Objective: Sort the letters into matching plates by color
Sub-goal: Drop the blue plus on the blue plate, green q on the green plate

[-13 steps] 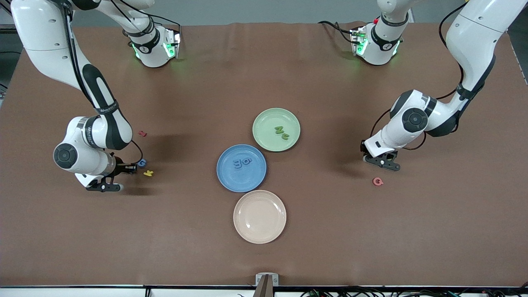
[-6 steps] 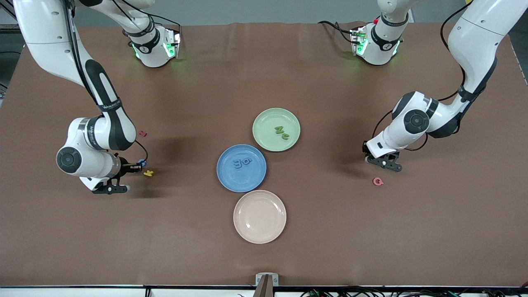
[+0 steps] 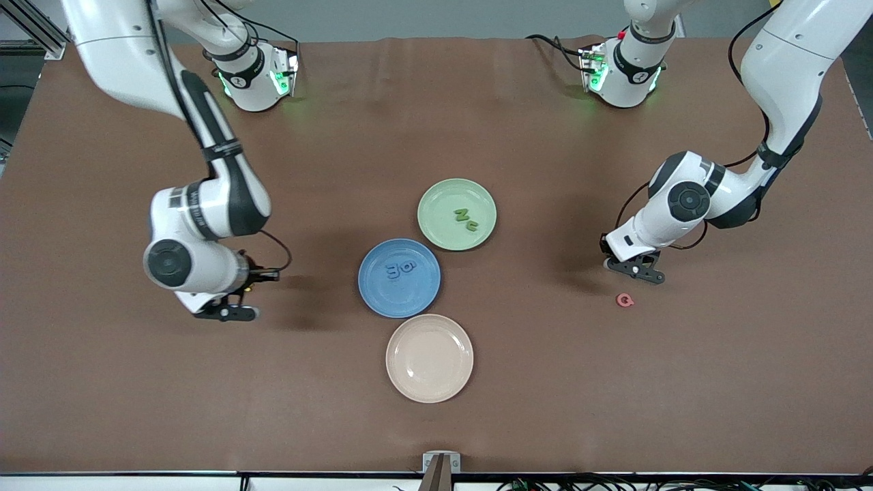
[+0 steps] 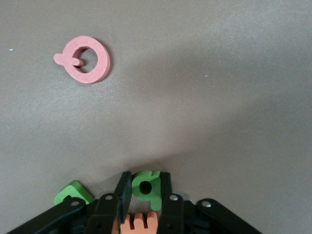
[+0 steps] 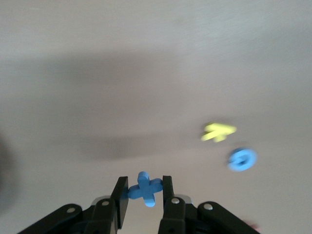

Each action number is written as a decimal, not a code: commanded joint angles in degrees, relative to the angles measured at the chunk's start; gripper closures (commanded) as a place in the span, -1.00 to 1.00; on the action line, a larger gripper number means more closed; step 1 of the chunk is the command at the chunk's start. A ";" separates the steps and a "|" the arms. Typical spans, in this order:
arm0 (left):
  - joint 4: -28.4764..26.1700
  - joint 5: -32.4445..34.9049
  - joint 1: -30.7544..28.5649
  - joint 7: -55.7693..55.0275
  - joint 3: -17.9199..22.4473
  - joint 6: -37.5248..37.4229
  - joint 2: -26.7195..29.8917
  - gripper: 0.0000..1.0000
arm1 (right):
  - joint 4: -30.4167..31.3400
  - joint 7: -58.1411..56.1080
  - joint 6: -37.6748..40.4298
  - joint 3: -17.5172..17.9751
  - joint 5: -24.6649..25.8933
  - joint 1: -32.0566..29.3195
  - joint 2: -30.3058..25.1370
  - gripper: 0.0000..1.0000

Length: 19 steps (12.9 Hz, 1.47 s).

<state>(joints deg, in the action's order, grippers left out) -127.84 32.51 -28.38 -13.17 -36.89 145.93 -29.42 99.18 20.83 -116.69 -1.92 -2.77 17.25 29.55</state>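
Shifted toward the blue plate [image 3: 399,277] since before: right gripper [image 5: 144,195], clamped on a flat foam blue cross [image 5: 144,188]. Waiting near the pink ring [image 4: 84,59]: left gripper [image 4: 145,192], pinching a green letter [image 4: 146,187]. Round green plate [image 3: 456,214] holding two green letters.

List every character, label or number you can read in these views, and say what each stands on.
"30": blue letters in the blue plate.
"NC": green letters in the green plate.
"Q": pink letter on the table, near the left gripper.
Plus sign: blue piece in the right gripper.
Arm lettering: too small to read.
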 commanded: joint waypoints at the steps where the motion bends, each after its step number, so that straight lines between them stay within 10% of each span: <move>1: 0.48 1.68 -0.63 -0.63 -0.11 0.41 0.06 1.00 | -3.19 13.57 0.07 -0.63 -3.45 8.56 1.64 0.51; 6: 3.82 0.63 -0.28 -1.41 -1.69 -1.25 1.82 1.00 | -13.46 27.74 -2.29 -0.72 -9.28 17.37 10.43 0.51; 14: 8.04 0.63 1.12 -24.50 -15.48 -11.71 1.56 1.00 | -23.93 32.43 -9.96 -0.72 -9.19 21.51 20.80 0.53; 19: 8.04 0.63 9.64 -43.76 -16.37 -11.98 -0.37 1.00 | -24.29 32.17 -10.75 -0.72 -9.19 21.69 21.25 0.34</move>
<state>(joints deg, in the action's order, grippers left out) -119.98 32.52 -20.11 -51.96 -52.91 134.62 -28.75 76.73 52.55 -127.74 -1.93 -11.01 38.23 49.81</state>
